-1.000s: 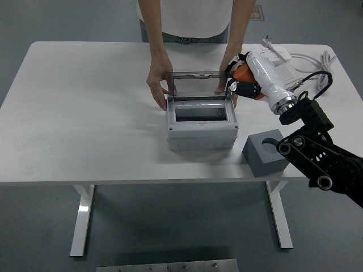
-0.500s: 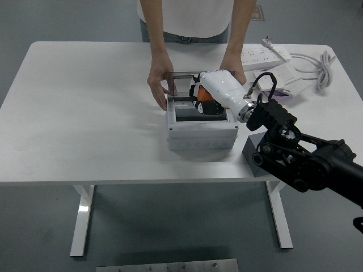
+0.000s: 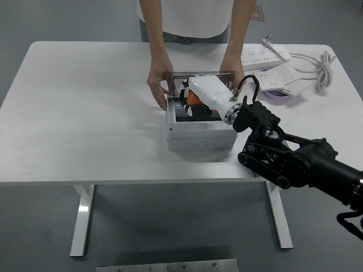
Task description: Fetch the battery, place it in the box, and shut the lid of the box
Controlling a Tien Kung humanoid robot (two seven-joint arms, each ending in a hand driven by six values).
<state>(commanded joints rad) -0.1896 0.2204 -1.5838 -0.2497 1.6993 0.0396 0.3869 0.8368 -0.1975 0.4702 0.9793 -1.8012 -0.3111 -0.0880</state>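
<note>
The battery (image 3: 194, 100) shows only as a small orange patch, mostly hidden under the white shell of the right hand (image 3: 195, 103), so its shape cannot be made out. The hand's dark fingers are curled around it, clamped on it, and both sit over the open mouth of the box (image 3: 201, 134) at the centre of the frame. Whether the battery touches the box floor cannot be told.

There is one box: light grey, square, with a dark interior. Its single lid (image 3: 203, 74), a clear pane in a grey frame, stands upright along the box's far edge. A person at the top of the frame has two hands at it: one hand (image 3: 158, 84) on the lid's left side, the other hand (image 3: 233, 63) at its right corner.

One black robot arm (image 3: 295, 161) enters from the lower right. One white power strip (image 3: 266, 55) and its cable (image 3: 324, 63) lie at the upper right of the white table (image 3: 85, 113).
</note>
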